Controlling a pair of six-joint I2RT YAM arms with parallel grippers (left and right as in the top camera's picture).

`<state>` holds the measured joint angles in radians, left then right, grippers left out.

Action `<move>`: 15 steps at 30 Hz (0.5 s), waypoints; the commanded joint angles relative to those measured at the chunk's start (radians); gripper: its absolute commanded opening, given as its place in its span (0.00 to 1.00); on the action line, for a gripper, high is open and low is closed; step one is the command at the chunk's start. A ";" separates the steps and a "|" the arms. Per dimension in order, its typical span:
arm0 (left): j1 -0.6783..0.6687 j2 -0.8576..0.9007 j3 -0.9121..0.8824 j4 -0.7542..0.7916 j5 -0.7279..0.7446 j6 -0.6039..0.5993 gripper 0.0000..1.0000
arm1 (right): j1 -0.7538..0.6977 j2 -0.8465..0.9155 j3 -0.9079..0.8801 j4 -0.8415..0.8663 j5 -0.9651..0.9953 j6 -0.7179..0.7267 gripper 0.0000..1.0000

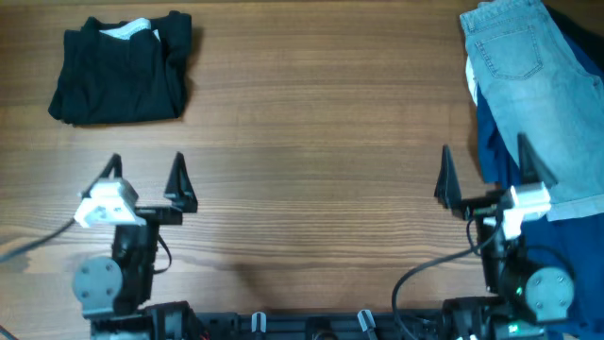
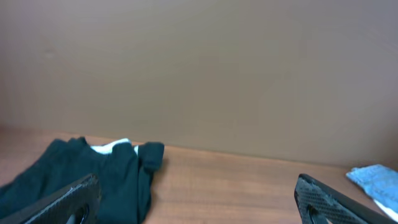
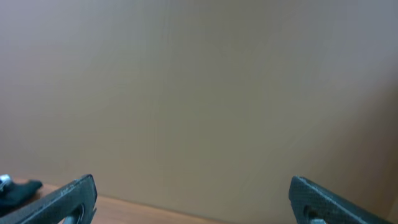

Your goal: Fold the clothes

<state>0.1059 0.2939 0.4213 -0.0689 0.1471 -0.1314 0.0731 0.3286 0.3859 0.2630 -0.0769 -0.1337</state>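
The pale light-blue denim shorts [image 1: 543, 90] lie at the table's right edge, on top of a dark-blue garment; a back pocket faces up. A small piece of them shows at the far right of the left wrist view [image 2: 376, 180]. My left gripper [image 1: 146, 179] is open and empty near the front left, well apart from the shorts; its fingers frame the left wrist view [image 2: 196, 202]. My right gripper [image 1: 486, 175] is open and empty at the front right, its right finger over the shorts' lower edge. In the right wrist view [image 3: 193, 199] the shorts are out of view.
A folded black garment [image 1: 123, 66] lies at the back left, also in the left wrist view [image 2: 81, 174]. A large dark-blue garment [image 1: 566, 255] lies under the shorts at the right edge. Bare wooden tabletop [image 1: 311, 142] spans the middle. A plain wall fills both wrist views.
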 commanded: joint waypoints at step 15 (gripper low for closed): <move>0.005 0.918 0.662 -0.469 0.013 0.020 1.00 | -0.141 1.252 1.238 -0.784 0.079 -0.155 1.00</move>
<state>0.1059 1.1336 1.0634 -0.5102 0.1516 -0.1310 -0.0429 1.4593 1.5387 -0.4801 -0.0166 -0.2684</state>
